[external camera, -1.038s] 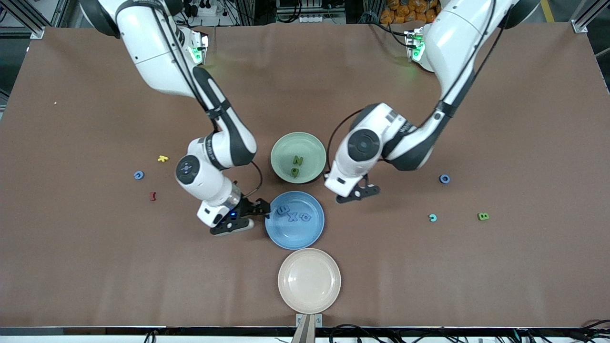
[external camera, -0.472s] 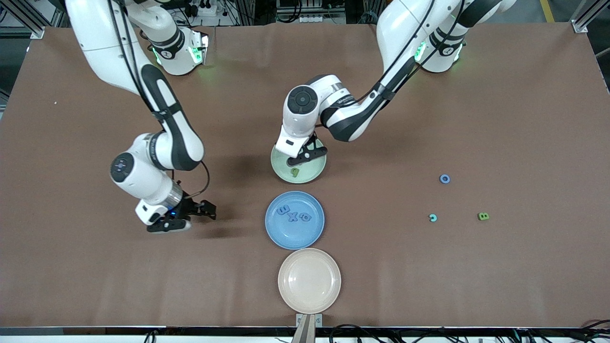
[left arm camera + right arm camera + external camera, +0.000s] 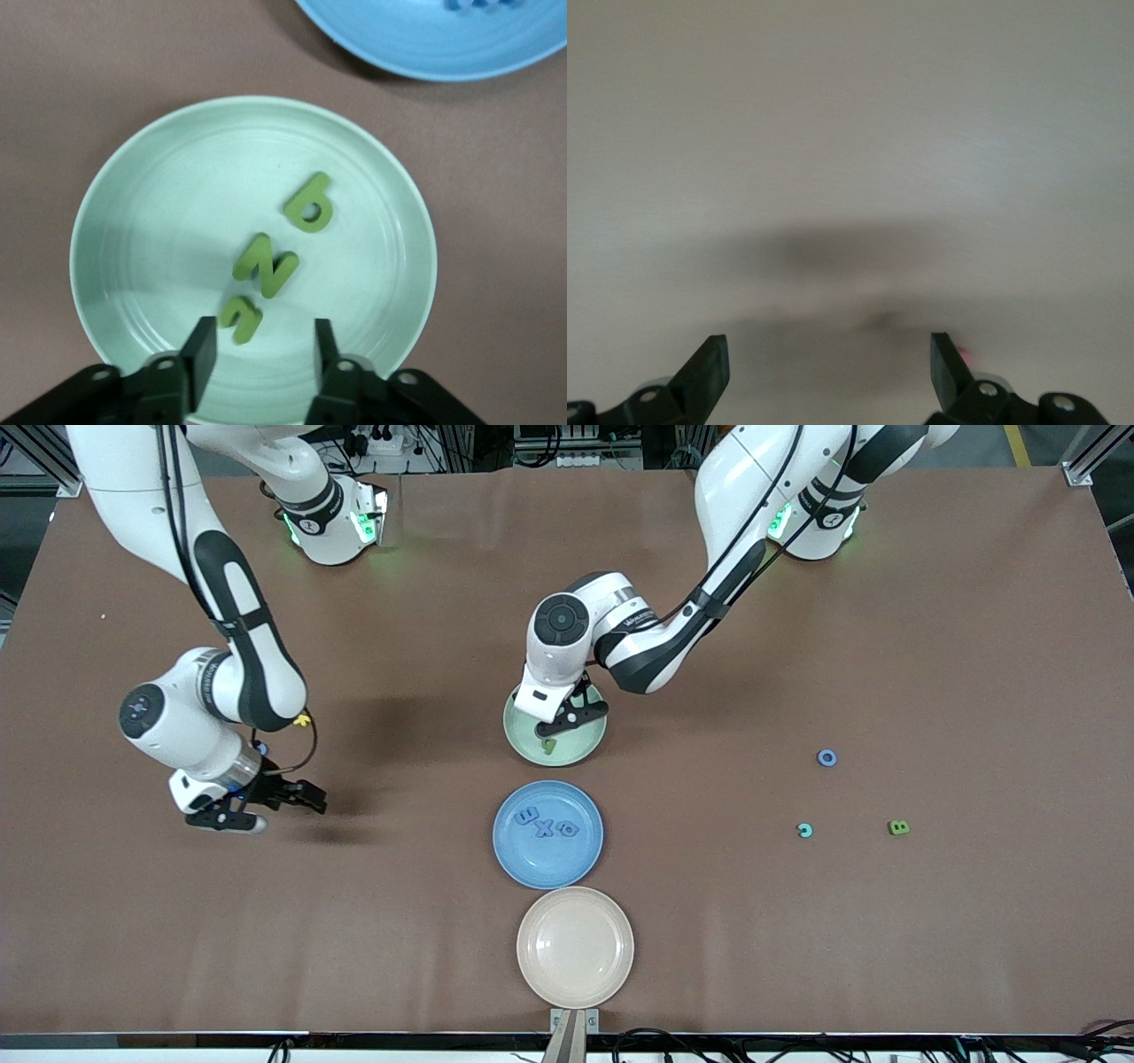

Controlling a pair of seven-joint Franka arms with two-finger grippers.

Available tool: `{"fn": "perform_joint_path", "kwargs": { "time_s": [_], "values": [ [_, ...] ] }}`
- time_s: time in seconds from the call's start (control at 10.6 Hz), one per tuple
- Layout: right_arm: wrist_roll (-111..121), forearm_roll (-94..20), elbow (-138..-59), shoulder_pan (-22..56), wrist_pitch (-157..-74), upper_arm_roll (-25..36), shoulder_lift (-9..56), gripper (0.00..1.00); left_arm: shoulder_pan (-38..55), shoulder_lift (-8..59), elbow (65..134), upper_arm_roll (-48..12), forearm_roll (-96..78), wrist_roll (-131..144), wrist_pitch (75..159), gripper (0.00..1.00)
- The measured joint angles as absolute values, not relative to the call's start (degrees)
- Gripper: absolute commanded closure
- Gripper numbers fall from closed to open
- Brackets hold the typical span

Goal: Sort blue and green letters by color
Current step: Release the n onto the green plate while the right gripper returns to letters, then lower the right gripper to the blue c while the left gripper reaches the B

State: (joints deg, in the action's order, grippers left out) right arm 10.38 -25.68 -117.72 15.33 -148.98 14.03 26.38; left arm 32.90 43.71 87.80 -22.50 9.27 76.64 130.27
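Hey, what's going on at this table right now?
Two arms are sorting toy letters by color. The left tool is over the green plate, open, with three green letters lying in the plate. The right tool is open and empty over bare table toward its own end. Three blue letters lie in the blue plate. The beige plate holds nothing.

Brown counter point(image 3: 797, 939) carrying three plates in a row: green plate point(image 3: 585, 746), then blue plate point(image 3: 547, 864), then bare beige plate point(image 3: 575, 948) nearest the front camera. Small yellow letter point(image 3: 304, 720) toward the right arm's end.
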Motion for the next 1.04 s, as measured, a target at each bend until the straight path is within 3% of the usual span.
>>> {"fn": "perform_joint_path", "kwargs": {
  "time_s": [0.28,0.47,0.75,1.04],
  "values": [
    [10.39,-25.64,-121.80,14.67,-148.43,19.92,24.44,0.00,29.44,41.34,86.63,-21.95,9.33,74.52,129.86,0.00],
    [10.38,-25.64,-123.89,13.83,-148.31,22.62,23.94,0.00,20.93,38.09,86.40,-21.50,9.34,61.11,127.75,0.00],
    [9.66,-25.63,-127.50,13.06,-148.24,23.54,23.56,0.00,6.00,37.87,87.22,-21.40,9.32,38.94,127.05,0.00],
    [7.31,-25.63,-130.50,14.08,-148.34,23.26,23.54,0.00,-1.90,39.01,87.78,-20.96,9.73,21.31,126.94,0.00]
  ]
}}
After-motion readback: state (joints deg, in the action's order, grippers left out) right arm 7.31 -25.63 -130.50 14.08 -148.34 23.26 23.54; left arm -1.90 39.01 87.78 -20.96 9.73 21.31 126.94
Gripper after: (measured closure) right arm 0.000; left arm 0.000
